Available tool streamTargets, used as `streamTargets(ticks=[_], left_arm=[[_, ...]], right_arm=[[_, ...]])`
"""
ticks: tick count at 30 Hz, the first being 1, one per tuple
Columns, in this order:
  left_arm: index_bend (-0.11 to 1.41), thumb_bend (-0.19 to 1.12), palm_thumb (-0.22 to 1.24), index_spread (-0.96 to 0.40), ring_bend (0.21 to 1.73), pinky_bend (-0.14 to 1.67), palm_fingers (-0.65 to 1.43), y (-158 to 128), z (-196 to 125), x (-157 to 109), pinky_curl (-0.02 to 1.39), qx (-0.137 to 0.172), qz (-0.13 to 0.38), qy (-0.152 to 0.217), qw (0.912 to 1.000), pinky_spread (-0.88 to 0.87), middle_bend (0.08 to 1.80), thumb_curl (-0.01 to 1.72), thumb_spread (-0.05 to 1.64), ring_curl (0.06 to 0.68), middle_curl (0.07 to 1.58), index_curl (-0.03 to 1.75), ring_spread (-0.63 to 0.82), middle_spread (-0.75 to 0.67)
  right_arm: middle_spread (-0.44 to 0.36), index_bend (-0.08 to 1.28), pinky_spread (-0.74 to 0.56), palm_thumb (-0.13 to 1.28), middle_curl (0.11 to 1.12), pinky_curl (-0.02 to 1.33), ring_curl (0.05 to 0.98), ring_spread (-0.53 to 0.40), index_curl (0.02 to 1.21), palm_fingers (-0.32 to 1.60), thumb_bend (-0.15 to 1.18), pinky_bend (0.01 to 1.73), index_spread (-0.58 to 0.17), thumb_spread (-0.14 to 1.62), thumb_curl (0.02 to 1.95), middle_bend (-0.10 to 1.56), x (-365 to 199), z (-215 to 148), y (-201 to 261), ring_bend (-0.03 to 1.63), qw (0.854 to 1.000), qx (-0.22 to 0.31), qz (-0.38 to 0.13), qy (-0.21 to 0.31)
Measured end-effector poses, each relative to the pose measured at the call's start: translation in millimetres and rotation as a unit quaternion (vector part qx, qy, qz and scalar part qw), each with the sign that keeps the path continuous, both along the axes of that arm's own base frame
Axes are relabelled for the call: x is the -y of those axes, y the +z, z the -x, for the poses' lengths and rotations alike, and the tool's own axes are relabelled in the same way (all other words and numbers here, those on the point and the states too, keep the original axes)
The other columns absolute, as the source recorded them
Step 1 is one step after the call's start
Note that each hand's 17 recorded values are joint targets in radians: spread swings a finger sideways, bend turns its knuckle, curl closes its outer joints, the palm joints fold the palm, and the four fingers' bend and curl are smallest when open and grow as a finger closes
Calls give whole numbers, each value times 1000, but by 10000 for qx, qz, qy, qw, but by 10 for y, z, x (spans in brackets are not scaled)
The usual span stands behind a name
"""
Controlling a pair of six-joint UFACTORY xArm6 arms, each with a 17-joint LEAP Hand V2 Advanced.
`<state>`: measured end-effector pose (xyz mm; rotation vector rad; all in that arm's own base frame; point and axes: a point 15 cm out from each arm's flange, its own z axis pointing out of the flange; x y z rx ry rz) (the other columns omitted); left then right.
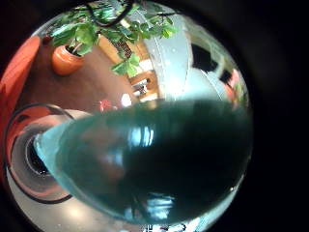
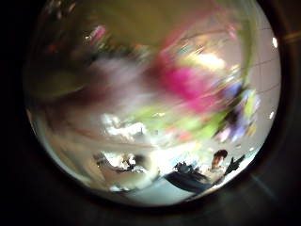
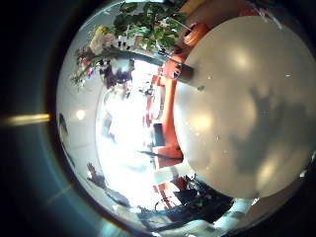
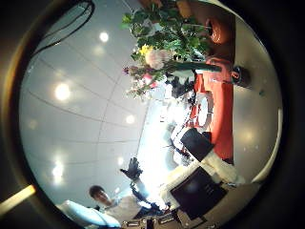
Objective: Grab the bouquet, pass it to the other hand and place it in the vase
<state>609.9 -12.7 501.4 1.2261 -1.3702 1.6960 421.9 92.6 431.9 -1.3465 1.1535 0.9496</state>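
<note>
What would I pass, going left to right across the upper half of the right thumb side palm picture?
Round white ceiling light → bouquet of yellow, pink and white flowers → orange-red flat surface → small dark pot-like object. The green leafy plant overlaps the bouquet, so it is left out.

This is a large indoor workroom, somewhere between an open office and a robotics lab. A pale, smooth ceiling [image 4: 86, 143] spreads wide overhead, set with small round recessed lamps [image 4: 62, 91] of the kind fitted in commercial rooms. Low orange furniture [image 4: 214, 110] runs along the edge of the broad white surface [image 3: 247, 89]. Behind it stand dark, box-shaped pieces of equipment or screens [image 4: 197, 196]; which of the two they are cannot be told. A tall green leafy plant [image 4: 172, 27] in a rounded terracotta pot [image 1: 66, 60] stands by way of decoration, as in a reception or demonstration area. Nothing domestic shows, such as kitchen fittings or beds.
</note>
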Motion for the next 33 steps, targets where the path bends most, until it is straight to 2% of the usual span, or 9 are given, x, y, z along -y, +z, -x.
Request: streamTargets(ticks=[4, 8, 13, 17, 21, 24, 27, 30, 33], left_arm=[[2, -53, 104, -77, 638, 141, -348, 128, 44, -153, 776, 141, -48, 150, 9998, 353, 236, 437, 883, 218, 400, 806, 487, 493], [31, -40, 88, 38, 584, 142, -301, 263, 101, -350, 646, 260, -86, 334, 9991, 504, 185, 405, 861, 195, 363, 624, 557, 553], [68, -36, 90, 91, 531, 150, -255, 467, 264, -516, 527, 398, -145, 417, 9982, 579, 170, 381, 852, 178, 325, 460, 593, 579], [91, -35, 93, 105, 500, 158, -224, 735, 555, -590, 459, 523, -224, 367, 9977, 597, 165, 368, 850, 171, 298, 372, 604, 578], [117, -33, 98, 115, 469, 160, -196, 912, 829, -622, 406, 502, -462, 393, 9969, 600, 162, 358, 859, 166, 273, 318, 610, 578], [137, -17, 137, 129, 451, 159, -164, 942, 1115, -571, 371, 241, -906, 368, 9949, 593, 163, 356, 885, 164, 257, 298, 614, 574], [147, -24, 164, 147, 435, 163, -143, 782, 1391, -534, 343, -218, -1522, 286, 9877, 586, 165, 352, 910, 163, 245, 288, 621, 575], [151, -27, 180, 159, 430, 167, -110, 540, 1737, -498, 321, -790, -2254, 218, 9708, 581, 175, 347, 920, 167, 242, 281, 621, 570], [154, -27, 192, 168, 428, 172, -92, 256, 2126, -492, 305, -1422, -2886, 122, 9468, 577, 178, 344, 930, 171, 242, 278, 620, 560]], right_arm=[[75, 209, 419, 803, 263, 283, 251, 193, 365, 122, -21, 457, -305, 1031, 549, 163, -7, 0, -5, 344, 10000, -4, 0, 10], [71, 211, 424, 802, 258, 282, 251, 193, 373, 131, -21, 452, -304, 1031, 551, 161, -21, 6, 10, 340, 10000, 9, 8, 24], [70, 210, 426, 801, 254, 280, 253, 190, 378, 138, -21, 443, -304, 1031, 553, 162, -32, 16, 22, 337, 10000, 25, 15, 32], [64, 208, 426, 805, 252, 279, 253, 186, 382, 152, -20, 436, -300, 1030, 552, 165, -45, 69, 83, 337, 9999, 98, 31, 81], [62, 203, 425, 809, 252, 278, 253, 181, 384, 158, -19, 429, -300, 1030, 554, 169, -89, 227, 106, 331, 9995, 77, 46, 309], [62, 195, 425, 810, 257, 277, 251, 186, 384, 166, -20, 421, -301, 1030, 555, 173, -100, 383, 80, 323, 9984, -14, 187, 530], [62, 189, 428, 810, 261, 276, 252, 188, 382, 178, -20, 414, -300, 1030, 556, 179, 59, 467, 70, 323, 9979, -34, 420, 492], [62, 181, 430, 812, 268, 272, 255, 184, 374, 201, -19, 402, -303, 1030, 556, 182, 316, 537, 19, 338, 9960, -67, 818, 340], [63, 182, 430, 811, 274, 273, 257, 183, 371, 201, -21, 394, -305, 1030, 556, 183, 455, 667, -95, 340, 9903, -133, 1330, 382]])
